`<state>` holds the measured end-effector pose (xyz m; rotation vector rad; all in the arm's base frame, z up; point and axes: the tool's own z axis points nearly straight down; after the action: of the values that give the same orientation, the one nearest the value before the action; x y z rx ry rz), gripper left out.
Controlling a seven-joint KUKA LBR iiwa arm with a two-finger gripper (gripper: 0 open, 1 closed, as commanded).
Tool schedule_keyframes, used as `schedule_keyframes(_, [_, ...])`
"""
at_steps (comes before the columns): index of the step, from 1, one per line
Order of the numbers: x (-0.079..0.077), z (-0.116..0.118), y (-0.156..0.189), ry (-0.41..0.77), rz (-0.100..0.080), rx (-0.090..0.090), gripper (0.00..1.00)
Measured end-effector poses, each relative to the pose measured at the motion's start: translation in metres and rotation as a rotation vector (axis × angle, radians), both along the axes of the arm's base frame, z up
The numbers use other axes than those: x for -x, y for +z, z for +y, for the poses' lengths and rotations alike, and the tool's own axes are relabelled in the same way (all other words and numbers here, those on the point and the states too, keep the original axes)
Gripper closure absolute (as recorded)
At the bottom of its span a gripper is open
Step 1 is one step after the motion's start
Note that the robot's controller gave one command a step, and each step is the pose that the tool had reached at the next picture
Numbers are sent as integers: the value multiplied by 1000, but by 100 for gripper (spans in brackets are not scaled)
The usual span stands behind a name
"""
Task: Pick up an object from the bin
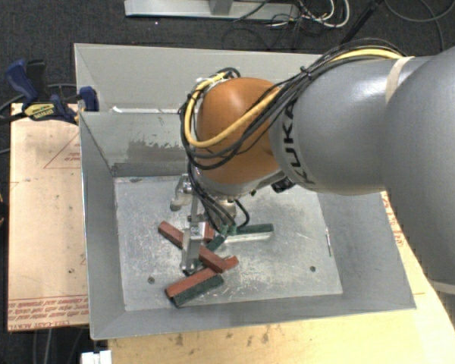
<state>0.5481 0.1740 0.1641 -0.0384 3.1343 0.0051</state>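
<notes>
Bin of grey metal holds a small heap of flat bars in its middle. My claw is down among them, beside a red-brown bar and above a red-and-green bar. I cannot tell if it is spread or pressed together.

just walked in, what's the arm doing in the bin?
The KUKA arm has its gripper down at the floor of the grey metal bin, among a few flat bars. A reddish-brown rectangular block lies on its view-left side, a second reddish-brown block on its view-right side, and a longer red-and-dark-green bar nearer the bin's front edge. A green-and-silver bar lies further right. Nothing is visibly lifted.
</notes>
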Motion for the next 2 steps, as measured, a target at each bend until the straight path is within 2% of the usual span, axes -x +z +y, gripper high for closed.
schedule_keyframes(1, [7, -4, -61, 35, 3, 2, 0])
schedule_keyframes(2, [1, -6, -81, 33, 7, 2, 100])
